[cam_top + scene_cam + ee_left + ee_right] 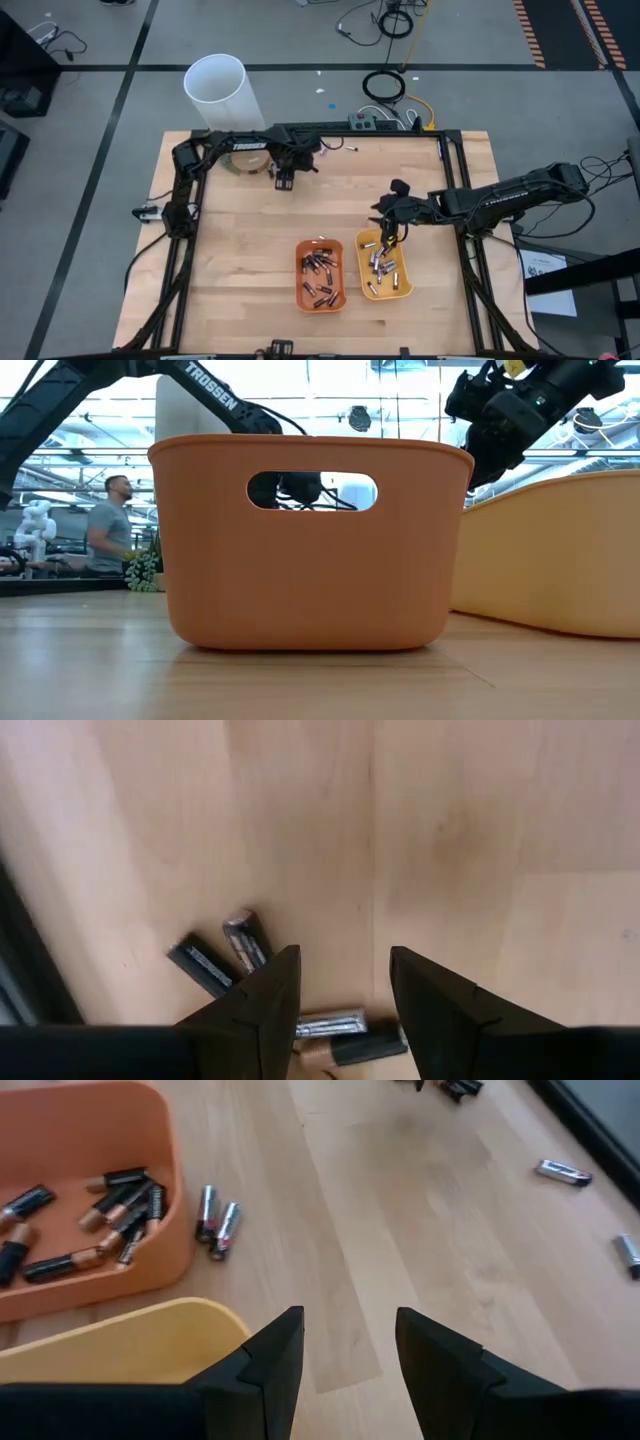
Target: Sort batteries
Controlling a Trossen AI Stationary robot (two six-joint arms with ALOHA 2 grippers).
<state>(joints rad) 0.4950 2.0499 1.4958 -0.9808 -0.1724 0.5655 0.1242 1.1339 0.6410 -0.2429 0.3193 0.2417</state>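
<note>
1. We see the left gripper (pixel 284 180) near the far edge of the tabletop (pixel 240 260), left of its middle. Its fingers (pixel 268 1010) stand parted with nothing between them, above loose batteries (pixel 245 938) lying on the wood.
2. The right gripper (pixel 385 232) hangs over the far end of the yellow tray (pixel 385 266), toward the right side of the tabletop. Its fingers (pixel 272 1360) are spread apart and hold nothing.
3. The orange tray (pixel 320 274) sits just left of the yellow one, near the front edge. Dark batteries with coppery ends (pixel 120 1220) lie inside it.
4. The yellow tray holds silvery cells (pixel 383 262).
5. Two silvery batteries (pixel 217 1225) lie side by side on the wood just outside the orange tray's wall.
6. More single cells (pixel 563 1173) lie scattered well apart from the trays.
7. A tall white tube (pixel 220 92) stands beyond the far left corner.
</note>
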